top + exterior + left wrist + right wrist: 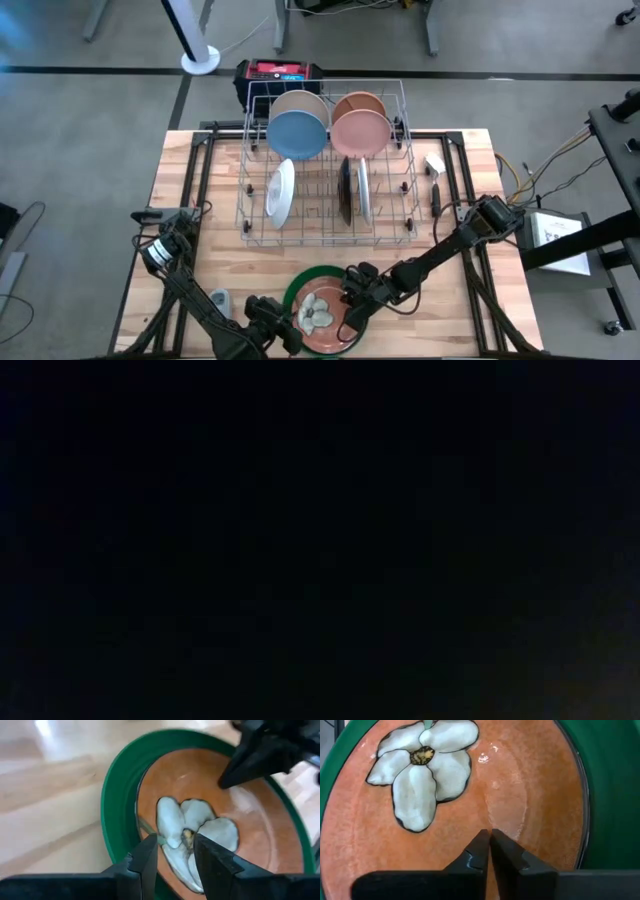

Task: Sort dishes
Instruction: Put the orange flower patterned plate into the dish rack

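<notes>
Terracotta glaze fills most of what we see at both wrists: a round orange-brown plate painted with a white flower [320, 315] sits nested on a large round green plate [296, 290] at the near edge of the pale wooden desk [190, 190]. The right claw [489, 837], its fingers pressed together and empty, hangs directly over the orange plate's glossy well, with the flower just ahead of it and the green rim off to one side. The left claw [175, 857] faces the same plate from the opposite edge, fingers partly spread, the flower showing in the gap between them; we see nothing pinched. We judge the right arm nearer, but the coming lift turns on the rim, which the left claw meets more nearly edge-on. Being round, the plates have no long axis. Beyond both claws stands the silver wire rack [400, 215], already holding blue, pink, tan, white and dark dishes upright. The low view is dark.
</notes>
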`<action>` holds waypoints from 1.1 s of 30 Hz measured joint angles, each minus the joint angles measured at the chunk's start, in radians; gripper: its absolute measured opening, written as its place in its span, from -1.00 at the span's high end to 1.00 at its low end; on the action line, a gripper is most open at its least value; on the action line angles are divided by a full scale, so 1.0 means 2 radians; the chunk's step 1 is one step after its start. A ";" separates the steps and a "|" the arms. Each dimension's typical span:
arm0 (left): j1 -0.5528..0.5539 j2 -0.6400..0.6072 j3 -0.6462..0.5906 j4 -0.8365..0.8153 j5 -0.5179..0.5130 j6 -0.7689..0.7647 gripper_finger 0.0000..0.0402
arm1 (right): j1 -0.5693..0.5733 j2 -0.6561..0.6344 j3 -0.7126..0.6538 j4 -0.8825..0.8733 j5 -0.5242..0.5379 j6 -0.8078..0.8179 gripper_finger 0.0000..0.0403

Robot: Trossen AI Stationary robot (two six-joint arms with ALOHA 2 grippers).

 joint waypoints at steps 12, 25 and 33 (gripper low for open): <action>0.031 0.002 0.000 0.001 0.080 -0.009 0.07 | 0.000 0.002 0.000 -0.001 0.002 0.004 0.99; 0.054 0.002 -0.008 0.033 0.103 0.033 -0.04 | 0.000 0.003 -0.001 -0.001 0.008 0.003 1.00; 0.059 0.003 -0.026 0.056 0.105 0.039 -0.04 | 0.001 0.017 -0.001 0.014 0.014 0.000 1.00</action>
